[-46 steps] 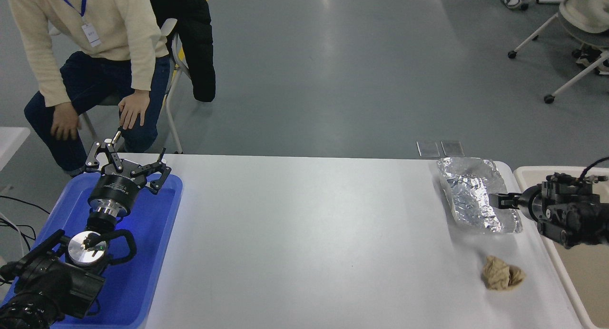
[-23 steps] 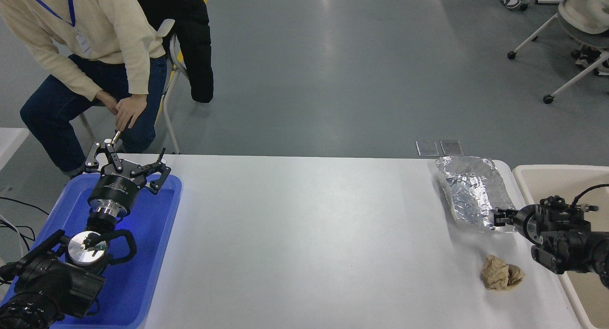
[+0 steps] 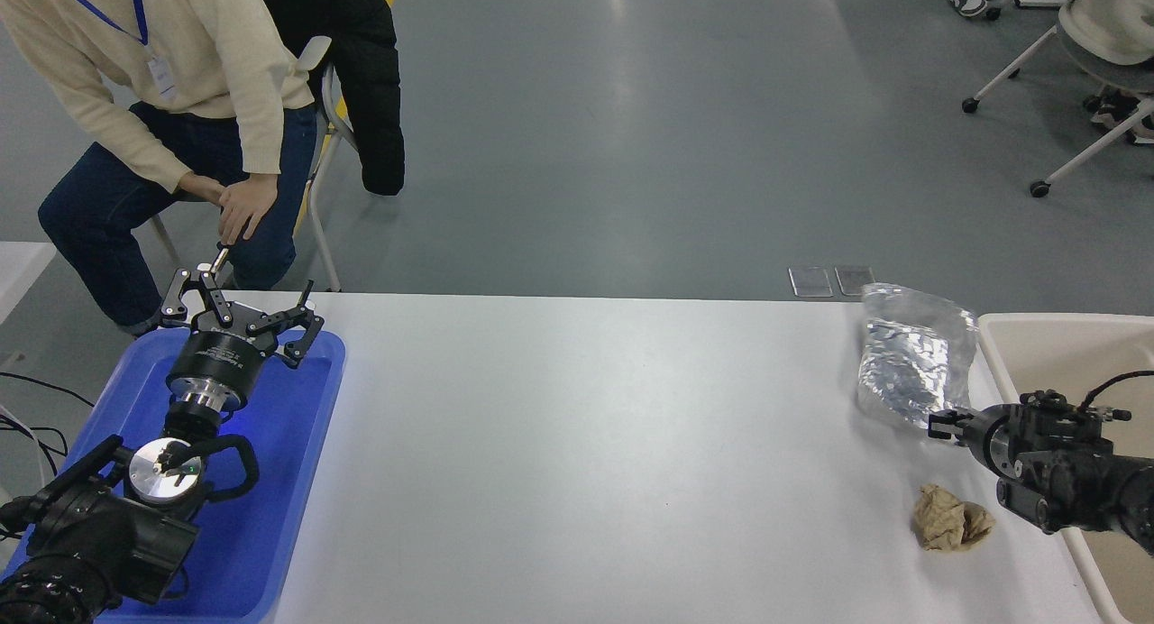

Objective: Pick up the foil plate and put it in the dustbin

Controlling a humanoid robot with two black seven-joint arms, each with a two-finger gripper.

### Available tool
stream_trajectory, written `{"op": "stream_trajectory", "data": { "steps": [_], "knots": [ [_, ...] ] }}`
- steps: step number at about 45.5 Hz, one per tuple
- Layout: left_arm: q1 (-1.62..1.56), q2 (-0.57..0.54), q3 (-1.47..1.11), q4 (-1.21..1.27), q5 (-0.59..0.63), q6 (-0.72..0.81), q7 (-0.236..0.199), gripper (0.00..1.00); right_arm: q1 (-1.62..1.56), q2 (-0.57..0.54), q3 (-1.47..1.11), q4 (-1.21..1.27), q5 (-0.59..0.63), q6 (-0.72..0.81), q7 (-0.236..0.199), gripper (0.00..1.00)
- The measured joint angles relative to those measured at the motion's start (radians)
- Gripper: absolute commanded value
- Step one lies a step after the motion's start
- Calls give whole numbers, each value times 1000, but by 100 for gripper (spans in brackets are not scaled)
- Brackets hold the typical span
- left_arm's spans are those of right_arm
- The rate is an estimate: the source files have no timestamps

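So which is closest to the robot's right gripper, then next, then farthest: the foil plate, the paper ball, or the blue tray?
From the right gripper:
1. Foil plate, held at its near edge.
2. Paper ball, just nearer the camera.
3. Blue tray, far across the table at the left.

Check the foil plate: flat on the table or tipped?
Tipped. The foil plate stands up on edge, its near corner pinched by the right gripper, leaning toward the dustbin.
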Motion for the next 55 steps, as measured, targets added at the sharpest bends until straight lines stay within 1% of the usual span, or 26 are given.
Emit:
{"op": "stream_trajectory", "data": {
  "steps": [9, 19, 27, 28, 44, 51, 55],
  "knots": [
    [0, 0, 0, 0, 0, 0, 0, 100, 40, -47, 31, 98, 0, 2, 3, 0],
    [0, 0, 0, 0, 0, 0, 0, 100, 161, -149, 39, 287, 0, 11, 3, 0],
    [0, 0, 0, 0, 0, 0, 1, 100, 297, -233, -1, 449, -2, 35, 5, 0],
    [0, 0, 0, 0, 0, 0, 1, 100, 343, -251, -25, 496, -2, 49, 5, 0],
    [0, 0, 0, 0, 0, 0, 1, 100, 685, -322, -194, 807, -5, 191, 6, 0],
    [0, 0, 0, 0, 0, 0, 1, 100, 844, -337, -259, 921, -6, 290, 6, 0],
    [0, 0, 0, 0, 0, 0, 1, 100, 934, -342, -286, 963, -6, 374, 6, 0]
  ]
}}
